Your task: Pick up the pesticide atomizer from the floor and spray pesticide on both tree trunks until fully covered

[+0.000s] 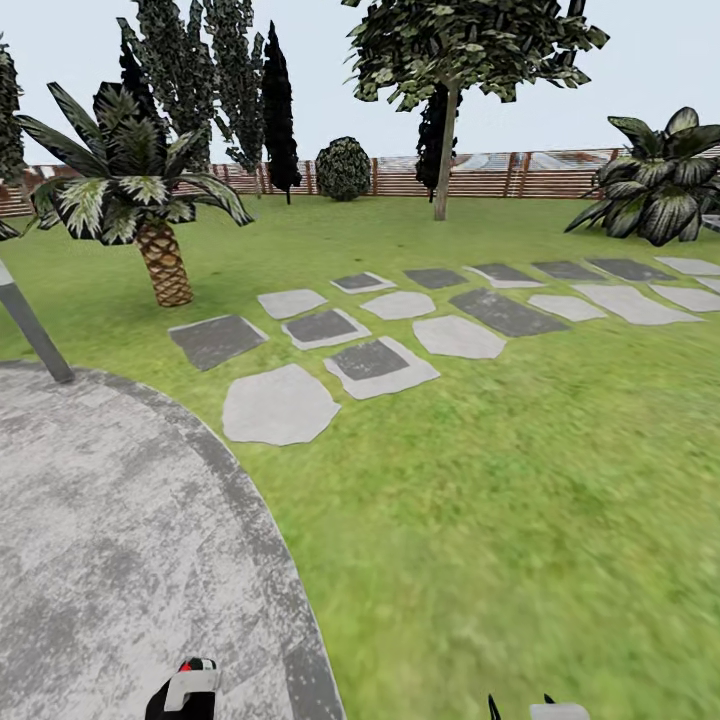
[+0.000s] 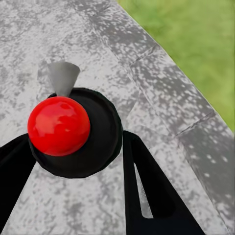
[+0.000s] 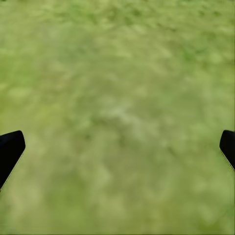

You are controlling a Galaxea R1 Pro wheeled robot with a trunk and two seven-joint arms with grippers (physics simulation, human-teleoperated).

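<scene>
Left wrist view: the left gripper (image 2: 73, 156) is clenching the pesticide atomizer (image 2: 73, 132), its two black fingers (image 2: 152, 191) pressing on either side of the bottle's dark round body. The red top is sitting between the fingers, and the pale trigger is jutting out past the fingertips. Beyond the fingers, the grey speckled floor (image 2: 161, 93) is spreading out, its curved edge meeting grass (image 2: 196, 39) further on.

Head view: the left gripper (image 1: 185, 700) is showing at the bottom edge with the atomizer (image 1: 192, 680) in its grip, over the floor (image 1: 110, 540). A palm (image 1: 140, 210) is standing on the lawn (image 1: 520, 500) well ahead of the left fingers, with tall dark conifers (image 1: 278, 110) behind it. Stepping stones (image 1: 400, 330) are running across the grass ahead of both grippers. One tree (image 1: 460, 60) with a pale trunk (image 1: 444, 160) is rising far ahead, near the slatted wooden fence (image 1: 520, 175). A broad-leaved shrub (image 1: 660, 185) is sitting far ahead of the right fingers. The right gripper (image 1: 522, 708) is peeking in at the bottom edge.

Right wrist view: the right gripper (image 3: 117, 147) is hanging released, its fingertips (image 3: 11, 149) spread wide apart with nothing but blurred grass (image 3: 117, 98) between and beyond them.
</scene>
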